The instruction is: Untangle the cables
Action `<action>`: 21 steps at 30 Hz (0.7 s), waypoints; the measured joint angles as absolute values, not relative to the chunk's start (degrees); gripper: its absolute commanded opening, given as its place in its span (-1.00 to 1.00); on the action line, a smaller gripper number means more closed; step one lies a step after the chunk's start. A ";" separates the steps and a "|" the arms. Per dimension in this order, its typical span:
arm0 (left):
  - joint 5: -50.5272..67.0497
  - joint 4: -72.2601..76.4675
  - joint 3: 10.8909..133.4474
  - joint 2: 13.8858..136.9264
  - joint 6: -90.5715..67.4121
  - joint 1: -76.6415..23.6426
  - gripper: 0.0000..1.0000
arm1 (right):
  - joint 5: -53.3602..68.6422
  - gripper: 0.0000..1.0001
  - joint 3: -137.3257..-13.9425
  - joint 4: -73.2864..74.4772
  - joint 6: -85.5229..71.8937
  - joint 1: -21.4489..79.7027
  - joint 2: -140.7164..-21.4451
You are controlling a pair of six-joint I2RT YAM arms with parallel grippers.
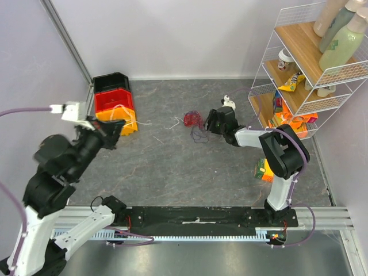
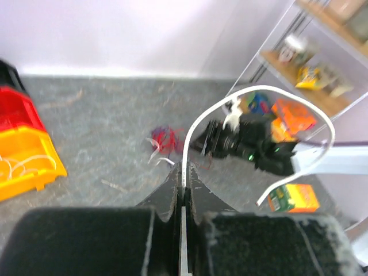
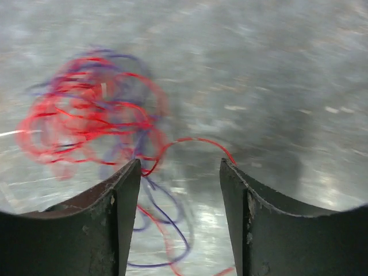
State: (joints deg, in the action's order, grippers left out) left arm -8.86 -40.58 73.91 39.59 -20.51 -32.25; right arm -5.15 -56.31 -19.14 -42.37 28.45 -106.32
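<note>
cables (image 1: 193, 119): the right gripper (image 3: 180, 172) has its jaws apart, a red strand (image 3: 201, 141) lying loose between them. the red and purple tangle sits just ahead on the grey table (image 1: 167, 167). the left gripper (image 2: 183, 187) is clenched on a white cable (image 2: 259, 88), near the stacked bins (image 1: 115, 103).

We see a grey, stone-veined tabletop (image 1: 172, 167) spreading all around the right pincer (image 1: 208, 122), with a soft sheen just below its fingertips. Beside the pincer, on the far side, a pale back wall (image 1: 172, 34) rises. Well past its fingertips, stacked black, red and orange bins (image 1: 113, 100) stand against a pale side wall (image 1: 29, 57). Behind it stands a white wire shelf (image 1: 296, 40) with wooden boards.
</note>
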 measured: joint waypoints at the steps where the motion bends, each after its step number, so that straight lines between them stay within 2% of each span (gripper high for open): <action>1: -9.06 -40.77 75.75 38.44 -20.51 -32.21 -0.97 | -6.28 0.47 -55.66 -17.91 -41.91 27.38 -107.02; 5: -10.13 -41.30 78.70 36.56 -20.53 -32.16 -0.97 | -6.66 0.61 -52.69 -19.64 -40.69 26.02 -106.30; 9: -10.37 -44.21 78.70 37.65 -20.62 -32.16 -0.97 | -5.02 0.61 -49.84 -22.33 -39.35 26.65 -105.06; 13: -10.68 -47.72 81.87 39.09 -20.71 -32.16 -0.96 | -4.14 0.44 -50.30 -21.78 -38.79 26.85 -105.25; 19: -11.92 -47.37 96.23 40.25 -20.71 -32.16 -0.96 | -5.72 0.03 -55.22 -18.63 -39.13 26.85 -108.55; 21: -11.40 -45.23 101.12 40.21 -20.69 -32.16 -0.97 | -7.07 -0.03 -55.51 -17.61 -39.53 26.89 -108.66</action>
State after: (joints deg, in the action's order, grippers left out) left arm -11.40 -45.23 101.12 40.21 -20.69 -32.16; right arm -7.07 -55.51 -17.61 -39.53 26.89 -108.66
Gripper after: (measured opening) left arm 0.031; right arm 0.535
